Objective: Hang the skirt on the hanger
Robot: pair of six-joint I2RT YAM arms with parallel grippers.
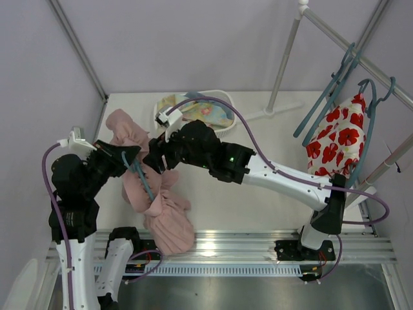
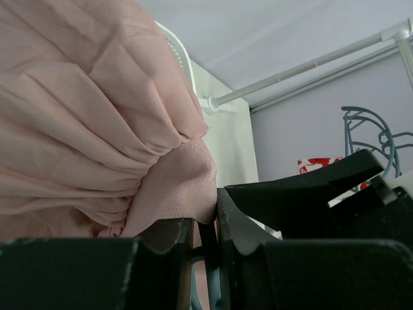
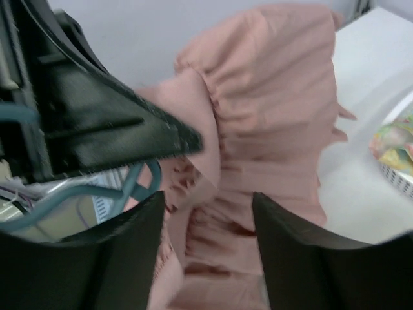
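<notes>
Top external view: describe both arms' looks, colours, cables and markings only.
Both the left arm and right arm have white tube links joined by bulky black joint housings. A purple cable loops along each. A white camera block sits at each wrist. The right arm shows a small green light. No sleeves or lettering visible.

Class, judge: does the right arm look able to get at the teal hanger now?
Likely yes: the right arm holds its jaws open beside the hanger, whose bar shows bare between skirt folds, though the left arm grips it there.
</notes>
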